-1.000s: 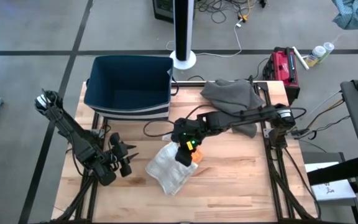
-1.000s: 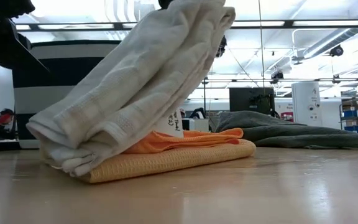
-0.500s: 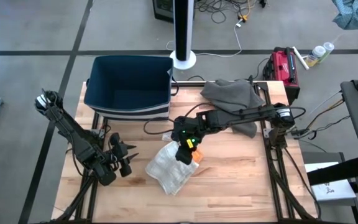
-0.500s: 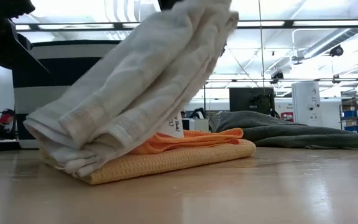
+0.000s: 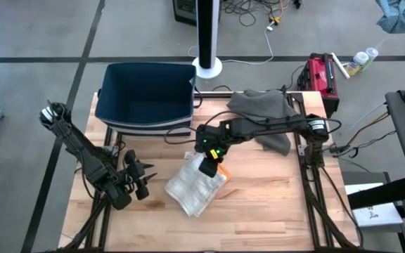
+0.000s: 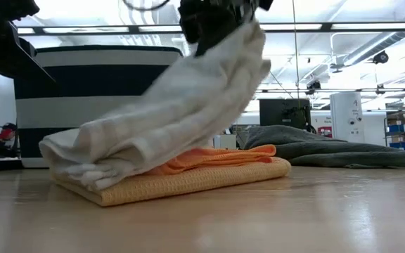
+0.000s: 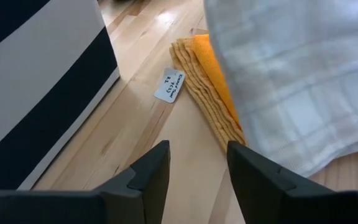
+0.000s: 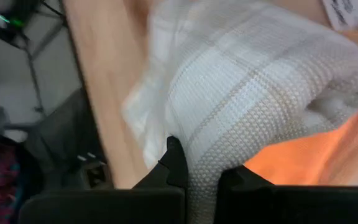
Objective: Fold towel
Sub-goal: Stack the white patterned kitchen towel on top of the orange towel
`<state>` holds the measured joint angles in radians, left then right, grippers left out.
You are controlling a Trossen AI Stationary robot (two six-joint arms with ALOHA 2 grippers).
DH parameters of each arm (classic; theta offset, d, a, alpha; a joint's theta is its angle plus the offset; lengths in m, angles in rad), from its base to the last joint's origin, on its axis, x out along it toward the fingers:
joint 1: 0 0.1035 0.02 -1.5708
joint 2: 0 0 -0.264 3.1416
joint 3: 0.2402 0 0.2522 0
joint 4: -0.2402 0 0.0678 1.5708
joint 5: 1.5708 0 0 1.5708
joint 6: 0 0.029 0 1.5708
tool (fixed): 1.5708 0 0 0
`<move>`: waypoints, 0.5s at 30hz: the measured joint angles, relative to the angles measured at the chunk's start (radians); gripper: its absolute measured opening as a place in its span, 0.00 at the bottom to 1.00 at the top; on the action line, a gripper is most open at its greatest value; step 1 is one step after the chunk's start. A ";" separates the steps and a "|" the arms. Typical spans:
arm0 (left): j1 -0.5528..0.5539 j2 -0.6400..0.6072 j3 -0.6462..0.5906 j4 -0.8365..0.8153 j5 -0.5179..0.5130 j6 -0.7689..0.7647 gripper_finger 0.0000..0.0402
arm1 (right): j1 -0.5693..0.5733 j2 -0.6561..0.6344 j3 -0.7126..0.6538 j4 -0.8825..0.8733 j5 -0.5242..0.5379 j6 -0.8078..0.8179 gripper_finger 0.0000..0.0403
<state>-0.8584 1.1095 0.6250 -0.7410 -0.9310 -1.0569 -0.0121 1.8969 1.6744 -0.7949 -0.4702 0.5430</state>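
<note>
The right gripper (image 5: 207,166), clamped on the white towel (image 5: 195,188), has been lowered since a second ago; the towel is being settled onto the folded orange towel (image 6: 209,172), nearly stacked.

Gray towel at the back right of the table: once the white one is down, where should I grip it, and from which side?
Probably its near edge. The gray towel lies crumpled, one flap trailing toward the table's front. Come from above with the right gripper, now shut on the white towel; that flap looks thin and clear of the bin.
</note>
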 joint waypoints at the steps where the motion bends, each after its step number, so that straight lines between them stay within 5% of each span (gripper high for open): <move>1: 0.000 0.000 0.000 0.000 0.000 0.000 0.38 | -0.003 0.013 0.000 -0.007 0.000 -0.017 0.03; 8: 0.000 0.000 0.000 0.000 0.002 0.000 0.38 | -0.015 0.093 0.000 -0.044 0.033 -0.075 0.06; 15: 0.000 0.000 0.000 0.000 0.014 0.000 0.35 | -0.016 0.146 0.000 -0.134 0.204 -0.099 0.05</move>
<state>-0.8581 1.1095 0.6248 -0.7412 -0.9169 -1.0569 -0.0279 2.0428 1.6741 -0.9294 -0.2657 0.4442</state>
